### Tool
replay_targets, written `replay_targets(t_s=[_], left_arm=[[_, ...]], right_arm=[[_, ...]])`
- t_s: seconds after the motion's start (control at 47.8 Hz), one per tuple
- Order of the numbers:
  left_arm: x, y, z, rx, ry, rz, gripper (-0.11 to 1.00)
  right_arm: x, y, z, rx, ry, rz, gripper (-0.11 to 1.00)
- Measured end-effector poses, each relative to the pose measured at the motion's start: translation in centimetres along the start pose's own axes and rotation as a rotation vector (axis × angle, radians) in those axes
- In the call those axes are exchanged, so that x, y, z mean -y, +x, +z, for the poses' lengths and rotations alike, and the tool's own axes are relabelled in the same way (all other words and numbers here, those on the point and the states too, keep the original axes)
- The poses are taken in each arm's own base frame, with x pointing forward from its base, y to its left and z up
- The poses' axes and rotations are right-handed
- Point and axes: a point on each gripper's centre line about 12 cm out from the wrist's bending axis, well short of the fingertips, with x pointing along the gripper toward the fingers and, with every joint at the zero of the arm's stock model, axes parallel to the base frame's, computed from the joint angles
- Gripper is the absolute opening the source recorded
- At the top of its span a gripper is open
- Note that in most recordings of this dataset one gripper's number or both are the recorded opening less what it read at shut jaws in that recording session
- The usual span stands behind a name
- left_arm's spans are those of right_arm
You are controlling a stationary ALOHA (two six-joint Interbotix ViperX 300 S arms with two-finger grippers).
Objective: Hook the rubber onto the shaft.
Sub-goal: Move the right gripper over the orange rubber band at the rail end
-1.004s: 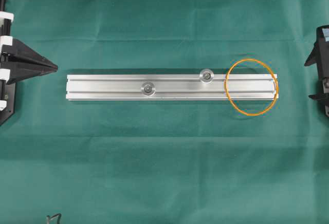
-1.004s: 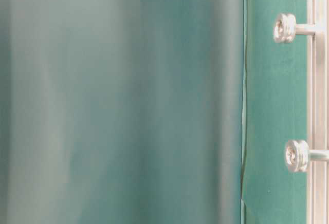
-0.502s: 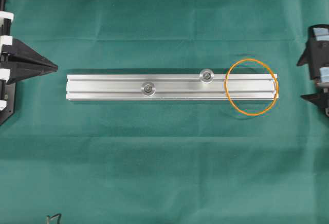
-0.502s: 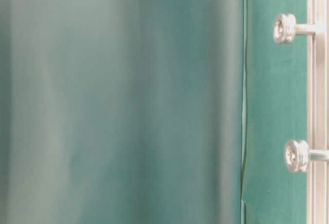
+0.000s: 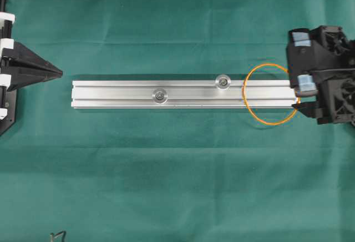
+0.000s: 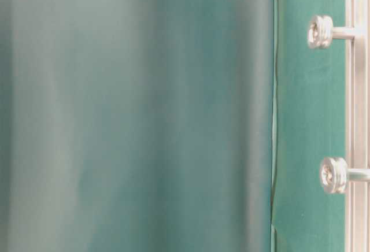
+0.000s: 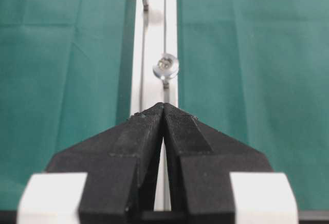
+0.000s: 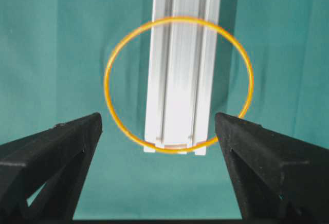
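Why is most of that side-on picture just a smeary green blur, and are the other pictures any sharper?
Table-level view: the left part is an out-of-focus green surface; only the two pegs at the right are crisp. Overhead view: evenly lit and sharp, with mild glare on the aluminium rail. Right wrist view: the rubber band is clear, the rail's near end is washed out by glare, and the fingers are soft.

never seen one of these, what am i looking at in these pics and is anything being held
A two-armed robot at a green cloth table. One picture looks down from above, one sits blurred at table level, and one camera rides each wrist. A silver rail with two small posts lies on the cloth, and an orange rubber band rests across one end. The left hand is shut and empty, parked off the rail's other end. The right hand is open, its fingers either side of the band. Nothing is held.
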Motion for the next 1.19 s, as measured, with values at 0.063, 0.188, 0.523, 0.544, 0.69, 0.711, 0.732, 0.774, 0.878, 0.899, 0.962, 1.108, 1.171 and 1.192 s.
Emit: replay_targets(t_s=[0.063, 0.188, 0.523, 0.544, 0.69, 0.711, 0.732, 0.774, 0.878, 0.899, 0.962, 1.108, 1.171, 1.192], left_arm=[[-0.01, 0.00, 0.00, 0.000, -0.002, 0.001, 0.00], [-0.01, 0.00, 0.00, 0.000, -0.002, 0.001, 0.00], [-0.01, 0.00, 0.00, 0.000, 0.000, 0.001, 0.00], [-0.01, 0.00, 0.00, 0.000, 0.000, 0.001, 0.00], [0.00, 0.02, -0.08, -0.003, -0.005, 0.000, 0.00], [0.02, 0.00, -0.02, -0.001, -0.001, -0.001, 0.00], [-0.01, 0.02, -0.08, -0.003, -0.002, 0.001, 0.00], [-0.01, 0.02, -0.08, -0.003, -0.002, 0.001, 0.00], [-0.01, 0.02, -0.08, -0.003, -0.002, 0.001, 0.00], [-0.01, 0.00, -0.02, -0.002, -0.003, 0.001, 0.00], [-0.01, 0.02, -0.08, -0.003, -0.002, 0.001, 0.00], [-0.01, 0.02, -0.08, -0.003, -0.002, 0.001, 0.00], [0.00, 0.02, -0.10, -0.005, -0.003, 0.000, 0.00], [0.00, 0.00, -0.04, -0.003, -0.003, 0.000, 0.00]], right_arm=[[-0.03, 0.32, 0.22, -0.009, 0.000, -0.001, 1.00], [-0.05, 0.47, 0.42, -0.014, 0.000, -0.001, 1.00], [-0.05, 0.38, 0.41, -0.011, 0.000, -0.001, 1.00], [-0.05, 0.38, 0.41, -0.011, 0.000, -0.001, 1.00], [-0.05, 0.42, 0.42, -0.012, 0.000, -0.001, 1.00], [-0.05, 0.42, 0.43, -0.011, 0.000, -0.001, 1.00], [-0.06, 0.42, 0.41, -0.012, 0.002, 0.000, 1.00], [-0.08, 0.38, 0.41, -0.011, 0.001, 0.002, 1.00], [-0.12, 0.46, 0.38, -0.013, 0.006, 0.005, 1.00], [-0.14, 0.38, 0.42, -0.010, 0.006, 0.007, 1.00], [-0.18, 0.42, 0.40, -0.013, 0.009, 0.010, 1.00], [-0.22, 0.58, 0.33, -0.018, 0.012, 0.014, 1.00], [-0.22, 0.74, 0.22, -0.023, 0.011, 0.013, 1.00], [-0.21, 0.82, 0.16, -0.028, 0.010, 0.013, 1.00]])
